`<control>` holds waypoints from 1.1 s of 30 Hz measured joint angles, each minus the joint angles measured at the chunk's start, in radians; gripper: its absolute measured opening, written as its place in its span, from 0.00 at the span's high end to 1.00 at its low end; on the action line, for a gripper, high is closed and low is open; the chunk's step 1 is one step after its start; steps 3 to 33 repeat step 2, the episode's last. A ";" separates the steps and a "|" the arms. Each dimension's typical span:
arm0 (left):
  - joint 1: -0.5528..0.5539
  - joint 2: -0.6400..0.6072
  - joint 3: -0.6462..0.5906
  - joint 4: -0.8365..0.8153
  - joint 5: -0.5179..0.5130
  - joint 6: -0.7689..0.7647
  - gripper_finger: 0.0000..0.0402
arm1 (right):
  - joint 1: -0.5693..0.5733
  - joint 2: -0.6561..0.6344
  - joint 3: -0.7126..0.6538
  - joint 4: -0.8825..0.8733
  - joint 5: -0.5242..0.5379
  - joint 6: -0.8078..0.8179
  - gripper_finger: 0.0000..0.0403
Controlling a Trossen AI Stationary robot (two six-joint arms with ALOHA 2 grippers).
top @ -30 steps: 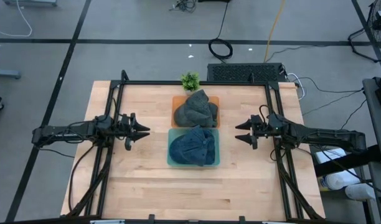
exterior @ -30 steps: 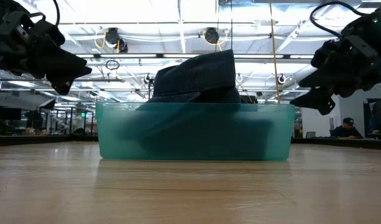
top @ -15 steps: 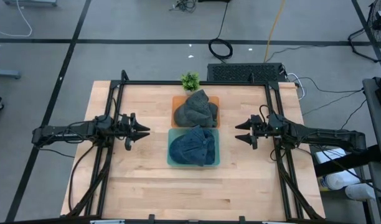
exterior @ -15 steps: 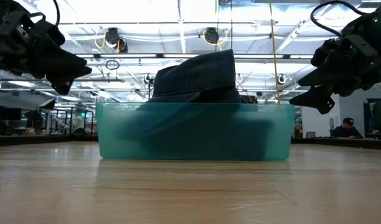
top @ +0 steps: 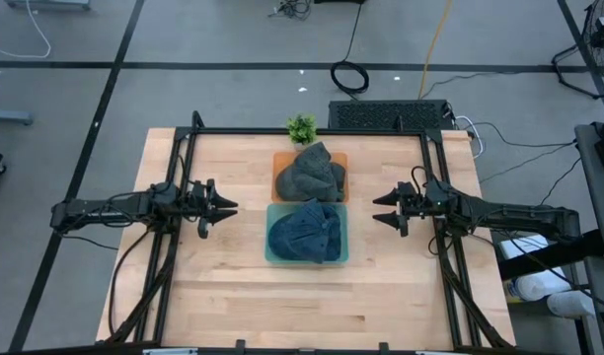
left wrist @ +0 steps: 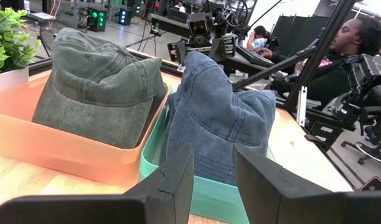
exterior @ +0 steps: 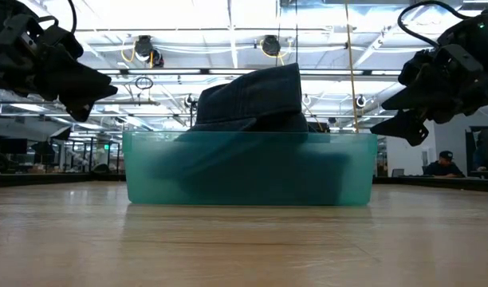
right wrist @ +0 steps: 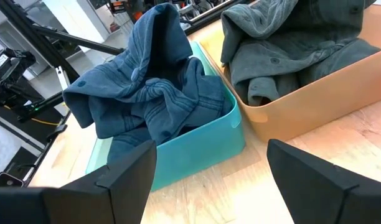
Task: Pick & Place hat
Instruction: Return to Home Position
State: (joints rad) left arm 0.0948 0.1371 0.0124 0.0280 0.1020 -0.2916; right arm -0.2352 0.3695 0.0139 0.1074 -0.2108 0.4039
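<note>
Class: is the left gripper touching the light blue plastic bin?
Apart. The high view shows bare wooden table between the left gripper and the light blue plastic bin.

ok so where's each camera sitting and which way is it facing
High: above, straight down; left hand and right hand open, flanking the light blue bin.
Low: tabletop height, level at that bin; both hands in upper corners.
Left wrist: past its own fingers toward gray cap and blue cap.
Right wrist: past its fingers, from the opposite side.
All four show the blue cap.
</note>
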 joint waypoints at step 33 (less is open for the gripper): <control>0.000 0.000 0.000 0.000 0.000 0.000 0.70 | 0.000 0.000 0.000 0.000 0.000 0.000 0.27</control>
